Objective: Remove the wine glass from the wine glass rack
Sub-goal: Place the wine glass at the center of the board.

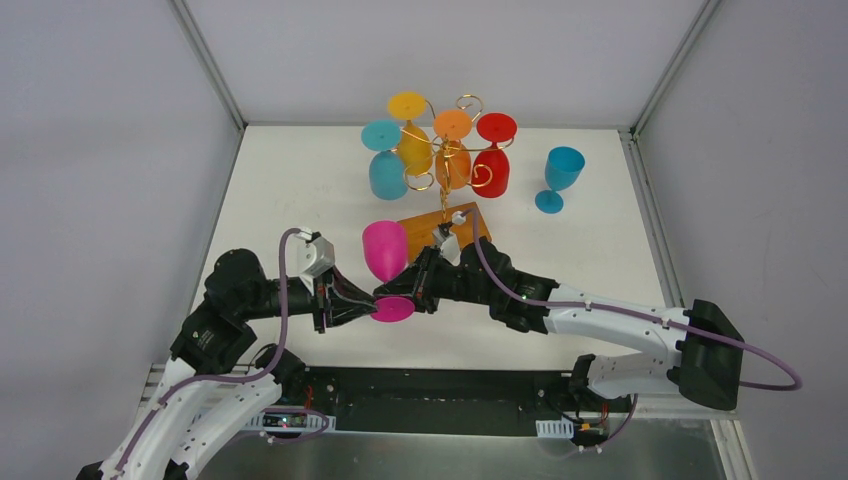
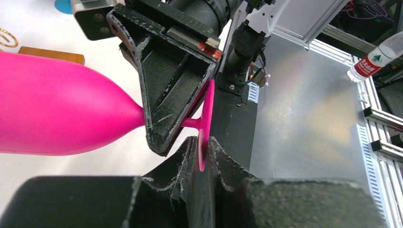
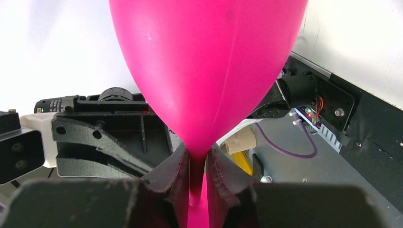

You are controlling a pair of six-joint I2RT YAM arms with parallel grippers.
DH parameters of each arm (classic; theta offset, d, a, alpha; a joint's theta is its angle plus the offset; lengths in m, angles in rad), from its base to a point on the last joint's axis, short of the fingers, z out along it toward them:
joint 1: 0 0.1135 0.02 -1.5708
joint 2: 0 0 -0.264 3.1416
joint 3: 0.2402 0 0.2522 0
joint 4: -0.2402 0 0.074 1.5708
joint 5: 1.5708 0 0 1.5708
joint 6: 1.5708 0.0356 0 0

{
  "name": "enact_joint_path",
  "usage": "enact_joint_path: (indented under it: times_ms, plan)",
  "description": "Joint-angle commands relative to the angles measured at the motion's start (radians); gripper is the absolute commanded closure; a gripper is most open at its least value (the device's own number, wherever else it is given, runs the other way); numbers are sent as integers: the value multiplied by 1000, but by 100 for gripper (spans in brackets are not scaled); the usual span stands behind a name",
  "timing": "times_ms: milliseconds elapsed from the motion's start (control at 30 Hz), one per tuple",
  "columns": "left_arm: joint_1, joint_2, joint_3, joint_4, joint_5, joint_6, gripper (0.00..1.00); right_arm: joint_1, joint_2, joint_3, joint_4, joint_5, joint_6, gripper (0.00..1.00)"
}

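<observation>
A pink wine glass (image 1: 385, 250) is held in the air in front of the wine glass rack (image 1: 443, 180), bowl toward the rack and foot toward the arms. My left gripper (image 1: 372, 308) is shut on the rim of its foot disc (image 2: 205, 118), which sits edge-on between the jaws (image 2: 203, 140). My right gripper (image 1: 408, 290) is shut on the thin stem just below the bowl (image 3: 209, 61), its jaws (image 3: 197, 154) pressed on both sides. The rack's gold wire arms carry light blue, yellow, orange and red glasses, hung upside down.
A blue wine glass (image 1: 560, 178) stands upright on the white table (image 1: 600, 250), right of the rack. The rack's brown wooden base (image 1: 430, 222) lies just behind the pink glass. Grey walls close the back and sides. A metal ledge (image 2: 309, 118) runs along the near edge.
</observation>
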Motion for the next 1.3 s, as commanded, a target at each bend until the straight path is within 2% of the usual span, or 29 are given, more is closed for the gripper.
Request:
enact_joint_path:
  times_ms: [0,133,233,500,600,800,867,900,1100,1267]
  plan:
    - [-5,-12,-16,17,-23,-1,78,10,-39,13,83,-7,-7,100]
    - [-5,-26,-21,16,-34,-31,54,10,-67,-11,85,3,-20,100]
    - [-5,-41,-26,14,-51,-60,42,8,-100,-32,72,9,-44,100]
    - [-5,-53,-12,11,-69,-172,25,-6,-209,-39,-123,-15,-237,100]
    - [-6,-35,-4,12,-57,-218,13,-7,-245,-25,-226,-32,-336,100]
    - [-5,-44,0,21,-108,-316,12,-8,-318,-5,-410,-36,-571,100]
    - [-5,-63,-1,24,-144,-354,3,-8,-328,8,-475,-35,-646,100]
    - [-5,-71,-3,24,-165,-371,2,-8,-334,18,-509,-30,-678,100]
    - [-5,-88,-27,34,-231,-488,1,-8,-367,50,-641,-5,-887,100]
    - [-5,-84,-52,35,-291,-587,1,-8,-405,54,-687,9,-1070,100]
